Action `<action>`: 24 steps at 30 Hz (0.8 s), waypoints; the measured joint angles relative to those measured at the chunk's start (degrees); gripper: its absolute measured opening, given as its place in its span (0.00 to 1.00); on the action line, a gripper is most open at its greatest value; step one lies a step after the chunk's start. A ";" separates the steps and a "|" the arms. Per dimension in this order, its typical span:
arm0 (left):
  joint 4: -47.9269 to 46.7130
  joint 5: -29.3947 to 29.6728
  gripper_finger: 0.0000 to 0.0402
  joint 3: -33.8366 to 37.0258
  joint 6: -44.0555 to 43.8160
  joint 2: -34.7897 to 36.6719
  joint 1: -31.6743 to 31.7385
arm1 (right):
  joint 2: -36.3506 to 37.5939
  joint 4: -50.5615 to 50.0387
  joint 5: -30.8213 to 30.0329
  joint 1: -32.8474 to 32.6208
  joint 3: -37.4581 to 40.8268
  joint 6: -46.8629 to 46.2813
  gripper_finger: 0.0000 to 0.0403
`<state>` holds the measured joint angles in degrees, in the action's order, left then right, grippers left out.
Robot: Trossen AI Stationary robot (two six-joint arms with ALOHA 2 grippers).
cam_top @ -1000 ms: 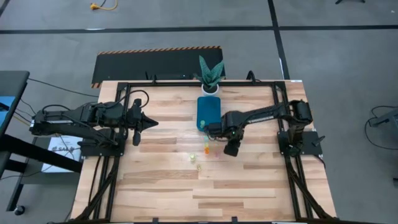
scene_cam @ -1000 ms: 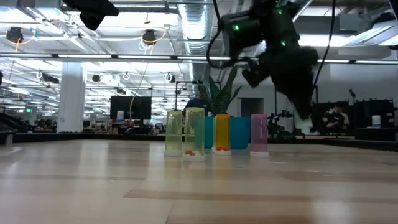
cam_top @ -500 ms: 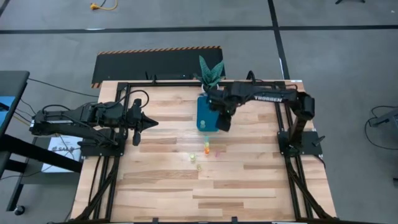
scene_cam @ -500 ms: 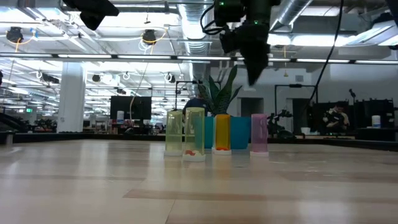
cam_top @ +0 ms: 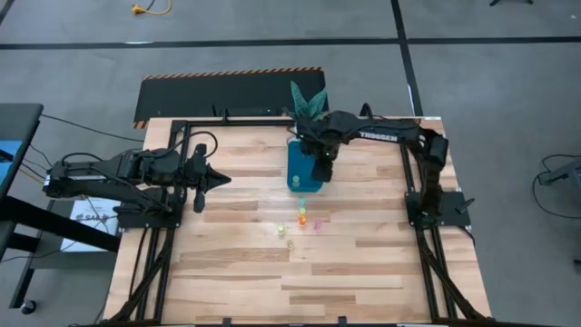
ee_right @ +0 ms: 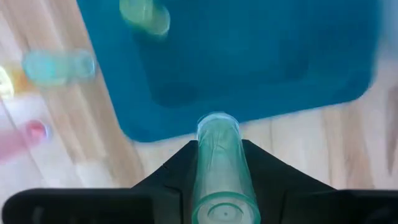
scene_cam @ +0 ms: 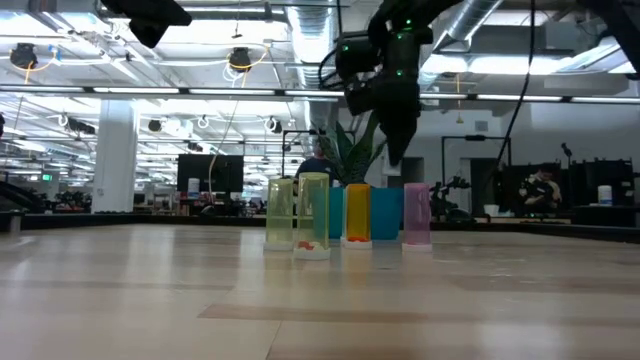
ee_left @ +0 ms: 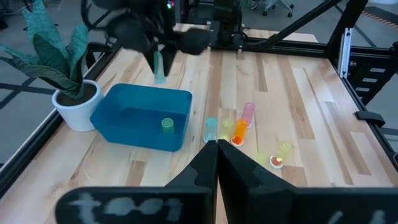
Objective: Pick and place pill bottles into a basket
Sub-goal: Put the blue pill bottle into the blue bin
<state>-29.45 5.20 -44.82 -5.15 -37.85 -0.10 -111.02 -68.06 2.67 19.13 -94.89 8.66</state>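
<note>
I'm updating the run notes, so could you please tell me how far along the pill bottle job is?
Done: one green bottle already lies in the basket. In hand: the right gripper holds a pale teal bottle above the basket, not yet released. Left: several bottles stand on the table beside the basket. The left gripper waits shut, off to the side.

A white pot (cam_top: 308, 129) with a green plant (cam_top: 306, 103) stands at the wooden table's (cam_top: 236, 263) far edge.
</note>
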 joint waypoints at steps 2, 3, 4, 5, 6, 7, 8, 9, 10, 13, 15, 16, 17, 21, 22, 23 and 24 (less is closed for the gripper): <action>-0.11 -0.03 0.00 0.01 0.00 -0.07 0.04 | -1.17 2.34 0.40 -0.41 -0.65 0.87 0.25; -0.18 -0.07 0.00 0.00 0.00 -0.04 0.04 | -1.23 0.80 0.30 -0.34 -0.50 1.30 0.25; -0.07 -0.05 0.00 0.02 -0.02 0.02 0.00 | -1.70 0.74 0.35 -0.47 -0.71 1.78 0.25; -0.05 -0.03 0.00 0.00 0.00 0.00 -0.02 | -2.38 2.62 0.52 -0.84 -1.29 1.89 0.25; -0.21 -0.03 0.00 0.00 0.00 -0.06 -0.02 | -2.77 3.68 0.47 -1.00 -1.23 1.91 0.25; -0.29 -0.12 0.00 0.00 0.00 -0.04 -0.08 | -2.98 2.19 0.45 -1.00 -0.92 1.94 0.25; -0.17 -0.16 0.00 0.00 -0.01 0.00 -0.22 | -3.25 1.99 0.45 -1.03 -0.85 2.20 0.25; -0.14 -0.15 0.00 0.00 -0.02 -0.01 -0.24 | -3.53 3.85 0.61 -1.17 -1.13 2.36 0.25; -0.23 -0.08 0.00 0.00 0.00 -0.05 -0.24 | -3.73 4.63 0.73 -1.33 -1.18 2.40 0.25; -0.13 -0.12 0.00 0.00 0.02 -0.02 -0.39 | -4.64 4.52 0.93 -1.41 -1.10 2.89 0.25; -0.16 -0.09 0.00 0.00 0.04 -0.04 -0.39 | -5.43 4.38 0.96 -1.41 -1.00 3.37 0.25; -0.13 -0.09 0.00 0.00 0.04 -0.02 -0.44 | -5.79 3.89 0.92 -1.41 -0.95 3.39 0.25; -0.16 -0.06 0.00 0.00 0.03 -0.02 -0.46 | -6.17 4.75 1.01 -1.41 -1.04 3.39 0.25; -0.18 0.02 0.00 0.00 0.02 -0.03 -0.48 | -8.34 5.14 1.47 -1.41 -1.05 3.78 0.25; -0.18 0.00 0.00 0.00 0.02 -0.04 -0.48 | -8.69 5.06 1.77 -1.41 -1.02 3.89 0.25; -0.18 0.01 0.00 0.00 0.02 -0.04 -0.51 | -8.78 4.45 1.82 -1.41 -0.90 3.95 0.25; -0.17 0.01 0.00 0.00 0.02 -0.02 -0.55 | -9.21 4.88 1.90 -1.41 -1.06 4.02 0.25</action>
<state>-29.62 5.21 -44.82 -5.13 -37.87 -0.64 -120.22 -63.18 4.57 17.72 -95.95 12.68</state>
